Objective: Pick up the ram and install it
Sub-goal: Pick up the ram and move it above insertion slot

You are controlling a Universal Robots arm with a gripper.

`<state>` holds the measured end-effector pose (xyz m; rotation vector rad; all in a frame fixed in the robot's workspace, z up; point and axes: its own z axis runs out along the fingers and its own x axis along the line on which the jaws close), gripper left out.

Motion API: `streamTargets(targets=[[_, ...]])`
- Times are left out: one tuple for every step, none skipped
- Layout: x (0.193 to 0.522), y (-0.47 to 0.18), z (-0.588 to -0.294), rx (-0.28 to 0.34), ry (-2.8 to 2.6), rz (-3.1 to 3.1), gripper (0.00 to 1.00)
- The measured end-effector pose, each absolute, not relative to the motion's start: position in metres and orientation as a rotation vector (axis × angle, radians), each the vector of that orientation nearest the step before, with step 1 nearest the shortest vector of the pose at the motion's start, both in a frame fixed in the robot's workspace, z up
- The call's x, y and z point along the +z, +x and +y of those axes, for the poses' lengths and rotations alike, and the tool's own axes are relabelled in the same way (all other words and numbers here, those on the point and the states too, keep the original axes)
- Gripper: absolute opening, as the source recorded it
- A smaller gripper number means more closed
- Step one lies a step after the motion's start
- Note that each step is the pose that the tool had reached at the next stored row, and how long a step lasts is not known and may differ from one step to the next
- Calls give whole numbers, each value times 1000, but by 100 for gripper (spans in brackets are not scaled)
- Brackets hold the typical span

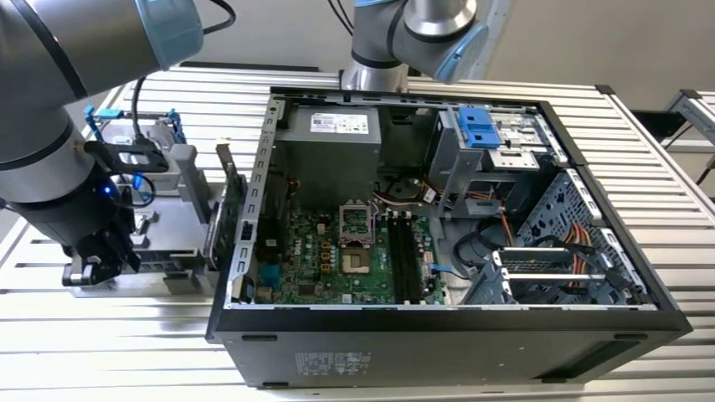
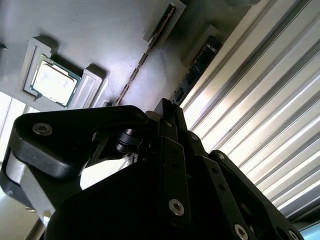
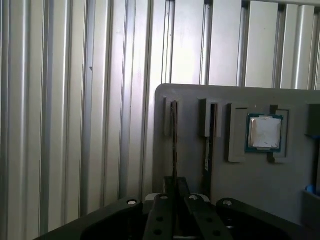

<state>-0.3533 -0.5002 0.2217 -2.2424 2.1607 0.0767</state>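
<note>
One gripper (image 3: pixel 174 182) clamps the ram (image 3: pixel 174 131) in a grey tray (image 3: pixel 260 185) on slatted metal table (image 3: pixel 75 100).

Robotics lab or assembly test cell, by every sign. Worktop (image 1: pixel 659 151) built of ribbed aluminium profiles rather than wood or laminate. One industrial robot arm (image 1: pixel 50 142) looming at the exterior view's left, a second arm (image 1: pixel 408 33) mounted at the far edge. Open computer case (image 1: pixel 447 343) laid on its side, with motherboard (image 1: pixel 335 260), cabling and drive cages bared. Alongside, a grey fixture block (image 3: pixel 240 170) cut with slots and pockets for loose parts: the ram (image 3: pixel 174 135) standing on edge, a processor chip (image 3: pixel 264 132) seated in its recess. Plain pale wall (image 1: pixel 625 42) behind.
</note>
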Motion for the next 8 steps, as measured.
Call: streamTargets(targets=[[222, -353, -500, 77, -2240, 2163, 0], [222, -353, -500, 77, -2236, 2167, 0], [222, -353, -500, 77, -2231, 2173, 0], [222, -353, -500, 76, -2224, 2179, 0], [223, -353, -500, 76, -2216, 2187, 0], [223, -353, -500, 76, -2208, 2195, 0], [223, -353, -500, 76, -2199, 2203, 0], [224, -353, -500, 76, -2193, 2209, 0]])
